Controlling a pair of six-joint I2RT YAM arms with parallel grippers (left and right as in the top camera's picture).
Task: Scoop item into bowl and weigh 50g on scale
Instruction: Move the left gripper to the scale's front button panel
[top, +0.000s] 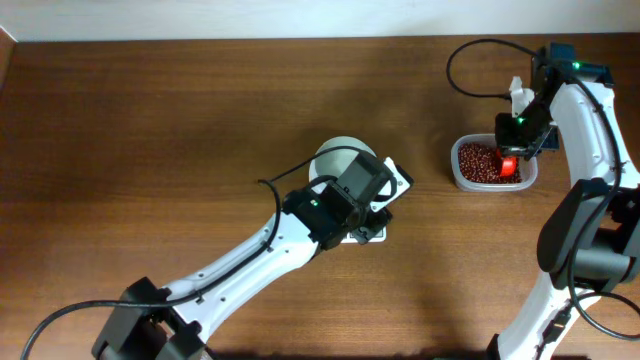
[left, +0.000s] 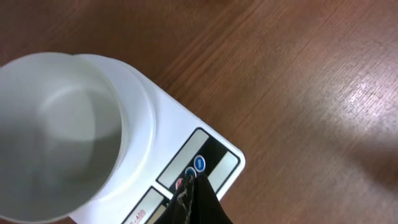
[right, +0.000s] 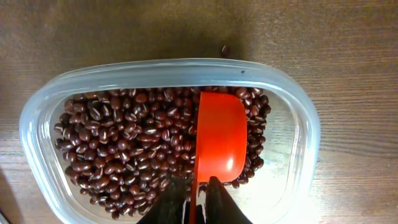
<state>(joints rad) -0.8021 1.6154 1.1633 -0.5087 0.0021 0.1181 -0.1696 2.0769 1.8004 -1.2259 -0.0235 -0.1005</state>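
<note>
A: Tabletop (left: 298, 74) of brown wood grain, with patches of glare, lies under both your arms; a pale wall (top: 250, 18) edges its far side. What do you count on it?

B: One scale (left: 183, 118), one bowl (left: 37, 62), one container (right: 155, 67), one scoop (right: 219, 140), and one stray bean (right: 224, 49) on the wood outside the container.

A: Your grippers?

B: Your left gripper (left: 194, 202) is pinched closed on nothing, its tip at the scale's blue button (left: 199, 163). Your right gripper (right: 198, 186) clamps the scoop's handle.

A: Materials?

B: The bowl is smooth, white, round and empty, seated on the white rectangular scale. The scoop is glossy orange-red plastic. It rests on the beans (right: 124, 143), which are small, dark reddish-brown and loose in the clear rounded-rectangular container, well apart from the scale.
</note>
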